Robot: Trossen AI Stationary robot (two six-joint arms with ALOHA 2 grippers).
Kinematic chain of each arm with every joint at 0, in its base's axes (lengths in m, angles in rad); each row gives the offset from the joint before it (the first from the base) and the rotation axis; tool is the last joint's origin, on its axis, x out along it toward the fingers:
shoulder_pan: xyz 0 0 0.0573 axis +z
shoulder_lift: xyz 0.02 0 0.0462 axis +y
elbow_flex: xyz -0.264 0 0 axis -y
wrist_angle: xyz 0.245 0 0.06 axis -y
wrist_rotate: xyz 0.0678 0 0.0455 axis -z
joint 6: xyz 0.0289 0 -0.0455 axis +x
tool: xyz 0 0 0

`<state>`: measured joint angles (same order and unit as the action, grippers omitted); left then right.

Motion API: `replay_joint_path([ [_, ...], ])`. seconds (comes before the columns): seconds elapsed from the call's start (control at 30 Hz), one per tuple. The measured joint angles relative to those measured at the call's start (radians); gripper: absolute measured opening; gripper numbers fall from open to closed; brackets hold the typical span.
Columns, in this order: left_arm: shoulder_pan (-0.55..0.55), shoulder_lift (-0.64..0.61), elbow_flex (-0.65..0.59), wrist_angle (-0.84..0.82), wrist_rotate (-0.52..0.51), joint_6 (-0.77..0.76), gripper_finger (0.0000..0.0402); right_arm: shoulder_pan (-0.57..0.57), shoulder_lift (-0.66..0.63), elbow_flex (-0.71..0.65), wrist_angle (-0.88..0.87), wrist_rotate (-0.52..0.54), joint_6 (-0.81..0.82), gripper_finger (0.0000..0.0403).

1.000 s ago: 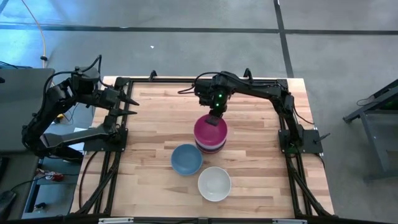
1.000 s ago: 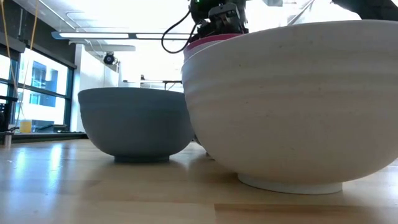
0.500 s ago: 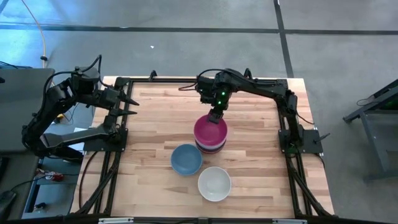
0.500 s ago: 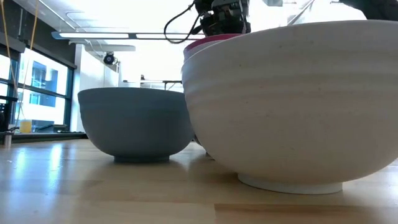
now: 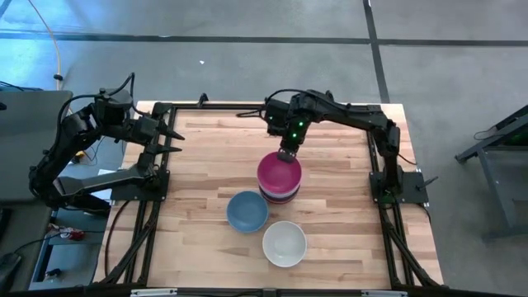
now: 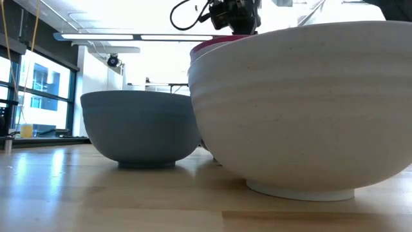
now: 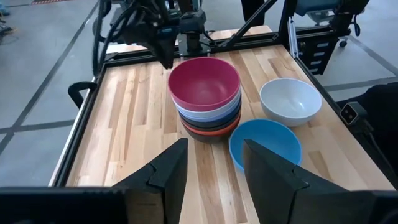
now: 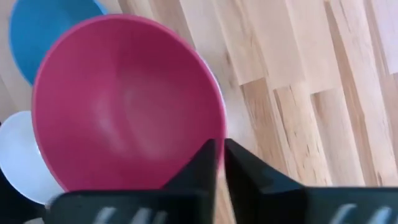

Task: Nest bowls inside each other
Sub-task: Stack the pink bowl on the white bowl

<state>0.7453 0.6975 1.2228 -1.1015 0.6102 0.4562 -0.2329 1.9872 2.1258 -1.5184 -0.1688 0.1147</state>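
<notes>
A stack of several nested bowls (image 5: 279,180) stands mid-table, a magenta bowl (image 7: 205,84) on top, with lavender, white and black rims under it. A light blue bowl (image 5: 247,211) and a white bowl (image 5: 285,243) rest on their bases nearer the near edge. My right gripper (image 5: 286,154) hangs just over the far rim of the magenta bowl (image 8: 124,99), its fingers a narrow gap apart, touching nothing that I can see. My left gripper (image 7: 214,180) waits open at the table's far left.
A black metal frame (image 5: 157,198) runs along the table's left, right and far edges. Bare wood lies left of the stack and along the far side. In the low view the white bowl (image 6: 302,109) fills the front and hides most of the stack.
My right gripper has risen and drawn back toward the table's far edge, from over the magenta bowl's inside to above its far rim. The stack and the two single bowls have stayed where they were.
</notes>
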Motion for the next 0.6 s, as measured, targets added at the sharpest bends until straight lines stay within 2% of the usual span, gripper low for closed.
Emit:
replay_joint_path([
  [0.07,0.000,0.000,0.000,0.000,0.000,-0.001,0.0142,0.001,0.001,0.000,0.010,-0.001,0.003,0.0006],
  [0.2,0.000,0.000,0.000,0.000,0.000,-0.002,0.0142,0.000,0.011,-0.002,-0.002,-0.001,0.015,0.0013],
  [0.37,0.000,0.000,0.000,0.000,0.000,-0.001,0.0142,0.000,0.017,-0.047,0.006,-0.001,0.015,0.0003],
  [0.6,0.000,0.000,0.000,-0.001,0.000,0.000,0.0142,-0.001,0.016,-0.041,0.010,-0.002,0.015,0.0001],
])
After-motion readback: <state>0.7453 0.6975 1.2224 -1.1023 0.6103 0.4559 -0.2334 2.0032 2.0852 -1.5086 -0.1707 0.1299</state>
